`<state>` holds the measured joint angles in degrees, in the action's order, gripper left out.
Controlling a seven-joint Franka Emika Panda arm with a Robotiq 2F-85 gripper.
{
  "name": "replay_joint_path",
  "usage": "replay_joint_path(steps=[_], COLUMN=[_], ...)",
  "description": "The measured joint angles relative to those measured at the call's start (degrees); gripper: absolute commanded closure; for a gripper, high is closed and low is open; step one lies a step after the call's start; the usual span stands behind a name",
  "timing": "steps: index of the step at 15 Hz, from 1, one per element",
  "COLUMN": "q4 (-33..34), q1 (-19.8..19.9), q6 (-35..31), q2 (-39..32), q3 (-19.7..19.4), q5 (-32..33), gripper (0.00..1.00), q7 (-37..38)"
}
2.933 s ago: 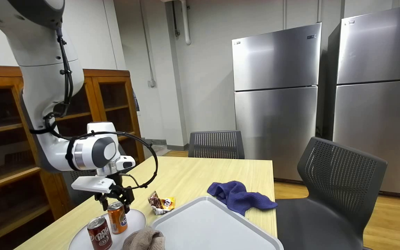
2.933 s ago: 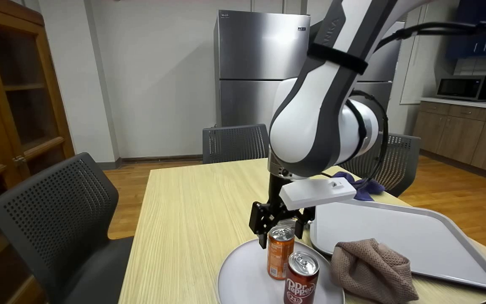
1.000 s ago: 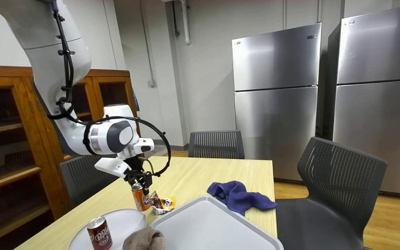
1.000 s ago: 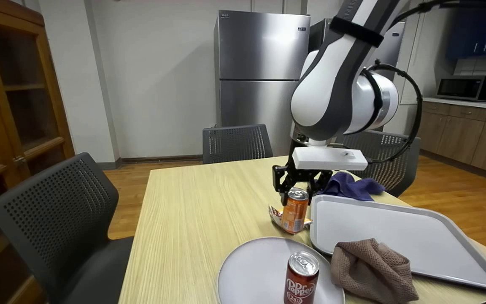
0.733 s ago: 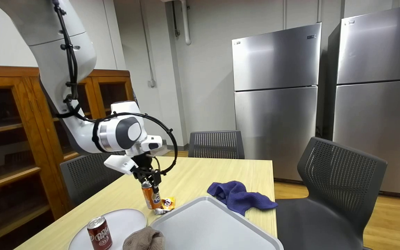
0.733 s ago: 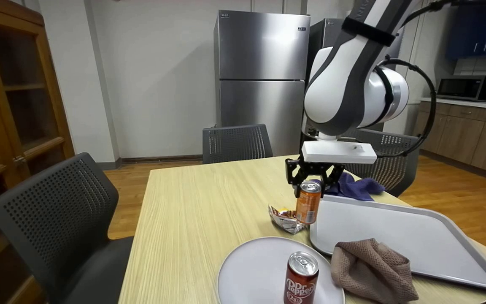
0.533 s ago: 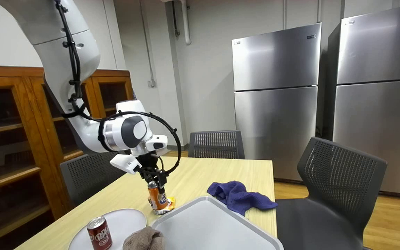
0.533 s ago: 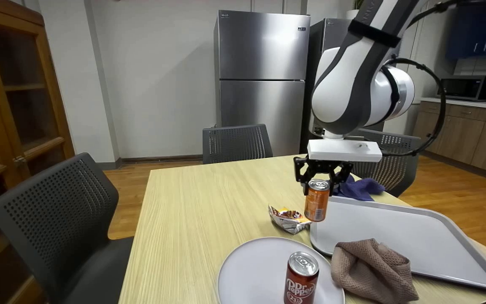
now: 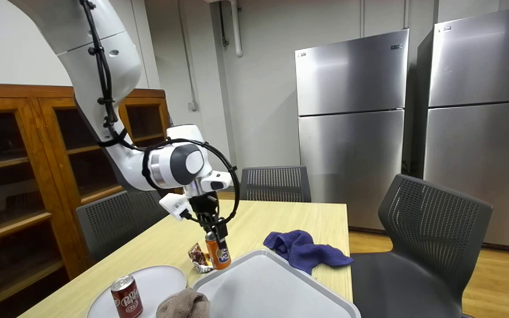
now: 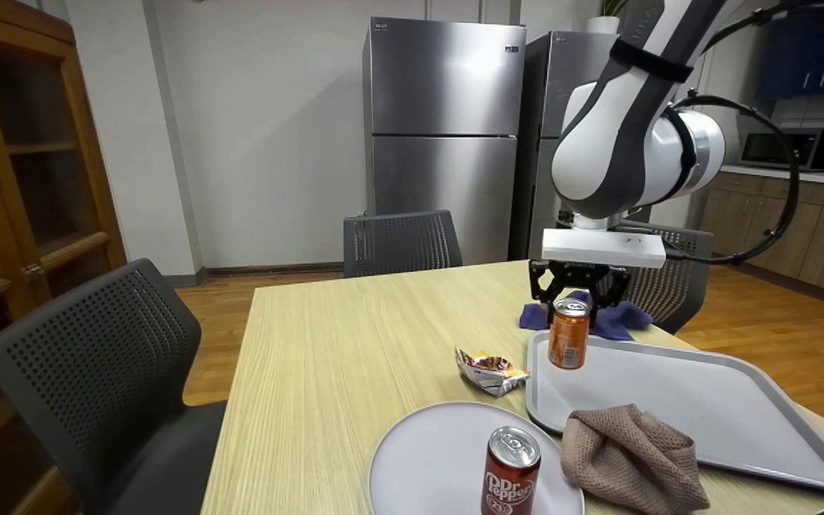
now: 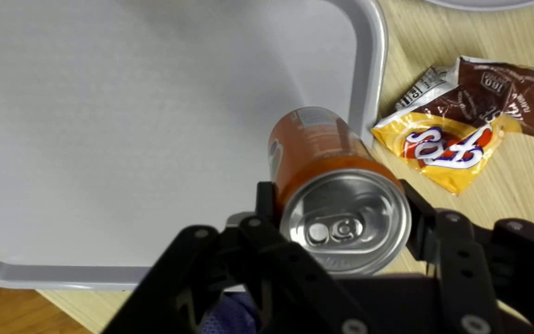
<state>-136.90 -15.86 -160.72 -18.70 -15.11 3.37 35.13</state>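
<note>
My gripper is shut on an orange soda can, one finger pad against each side near its top. In the wrist view the can's silver lid faces the camera and its body points away. Both exterior views show the can roughly upright and held up at the corner of a grey tray. Beside that corner lies a crumpled brown and yellow snack wrapper. A dark red Dr Pepper can stands on a pale round plate, well apart from the gripper.
A brown cloth is bunched between the plate and the tray, overlapping the tray's rim. Behind the tray lies a dark blue cloth on the wooden table. Dark chairs stand around the table.
The orange can has left the plate in my gripper. It has travelled past the snack wrapper to the tray's corner. The Dr Pepper can, cloths and tray have stayed put.
</note>
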Motion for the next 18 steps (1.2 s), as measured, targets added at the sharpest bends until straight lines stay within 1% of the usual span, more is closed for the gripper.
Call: replay_joint_path(steps=[10,18], q4=[5.11,11.20], q1=[7.51,11.54], q6=[2.00,3.70], q2=[-4.22,-9.77], q3=[0.31,1.58], q5=[-2.72,-6.40], gripper=[0.62,0.62], q7=[0.60,-0.78])
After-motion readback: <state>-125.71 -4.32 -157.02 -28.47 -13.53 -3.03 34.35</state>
